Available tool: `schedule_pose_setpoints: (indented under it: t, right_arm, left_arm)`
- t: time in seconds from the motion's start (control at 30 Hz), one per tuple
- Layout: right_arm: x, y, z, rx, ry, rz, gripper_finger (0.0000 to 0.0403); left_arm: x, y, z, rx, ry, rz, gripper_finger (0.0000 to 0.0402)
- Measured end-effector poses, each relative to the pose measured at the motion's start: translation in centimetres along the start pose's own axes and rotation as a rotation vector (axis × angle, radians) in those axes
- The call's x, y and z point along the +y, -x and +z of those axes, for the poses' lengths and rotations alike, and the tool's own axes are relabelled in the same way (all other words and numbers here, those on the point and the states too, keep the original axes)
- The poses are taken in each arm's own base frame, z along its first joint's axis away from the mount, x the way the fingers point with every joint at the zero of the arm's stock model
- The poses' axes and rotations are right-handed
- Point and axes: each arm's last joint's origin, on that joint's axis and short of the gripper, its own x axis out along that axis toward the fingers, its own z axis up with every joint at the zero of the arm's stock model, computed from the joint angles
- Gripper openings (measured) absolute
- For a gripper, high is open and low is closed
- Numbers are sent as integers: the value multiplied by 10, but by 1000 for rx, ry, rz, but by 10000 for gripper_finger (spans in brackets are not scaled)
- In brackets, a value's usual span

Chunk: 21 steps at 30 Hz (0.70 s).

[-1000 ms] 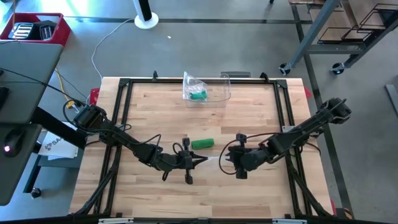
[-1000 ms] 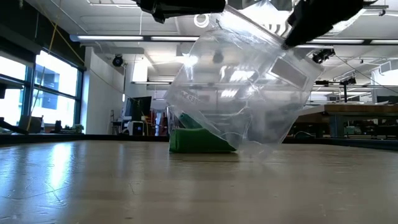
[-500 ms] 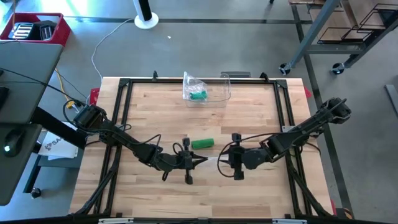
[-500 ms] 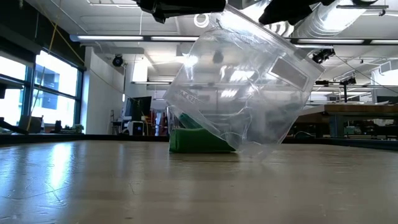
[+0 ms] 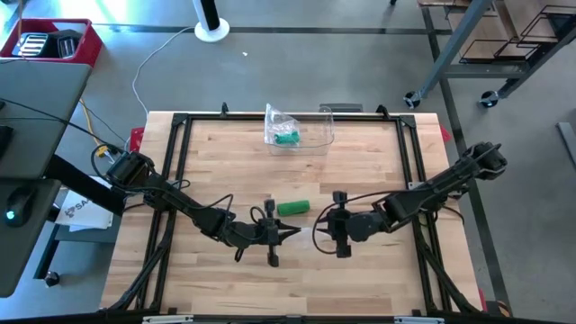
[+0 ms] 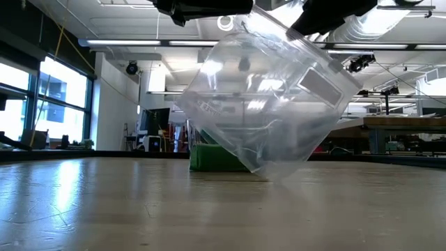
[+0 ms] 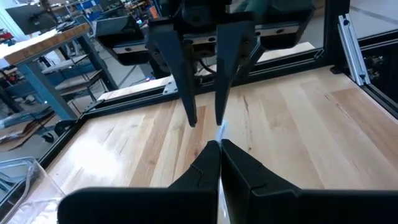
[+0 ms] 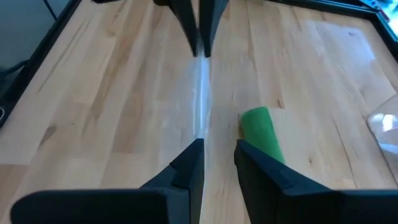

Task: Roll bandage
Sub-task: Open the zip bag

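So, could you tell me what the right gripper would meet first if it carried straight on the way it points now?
Most likely the clear plastic bag stretched edge-on between the arms, which runs from the right gripper, whose fingers stand apart, to the left gripper, shut on its far end. Beyond it comes the left gripper itself; depth is hard to judge.

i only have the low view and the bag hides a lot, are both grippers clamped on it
Observer: No. The left gripper is shut on the edge of the clear bag; the fingers of the right gripper stand apart.
Operator: is the green thing inside the bag
Observer: No. The green bandage roll lies on the table beyond the bag, outside it.
Operator: anything else out there
Observer: A second bag with something green inside sits at the table's far edge.
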Motion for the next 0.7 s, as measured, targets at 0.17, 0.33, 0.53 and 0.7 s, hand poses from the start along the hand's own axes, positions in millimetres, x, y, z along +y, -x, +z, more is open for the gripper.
schedule_pose_setpoints:
  t: [0.17, 0.33, 0.53, 0.7]
  right_arm:
    - [1, 0, 0, -3, 19, 11, 83]
    - [0, 1, 2, -18, 15, 14, 83]
    - [2, 1, 4, -38, 19, 44, 83]
    - [-1, -1, 4, -33, 14, 33, 83]
  left_arm:
    - [0, 0, 0, -1, 0, -13, 0]
    - [0, 0, 0, -1, 0, -14, 0]
    - [0, 0, 0, -2, 0, -14, 0]
    - [0, 0, 0, -2, 0, -14, 0]
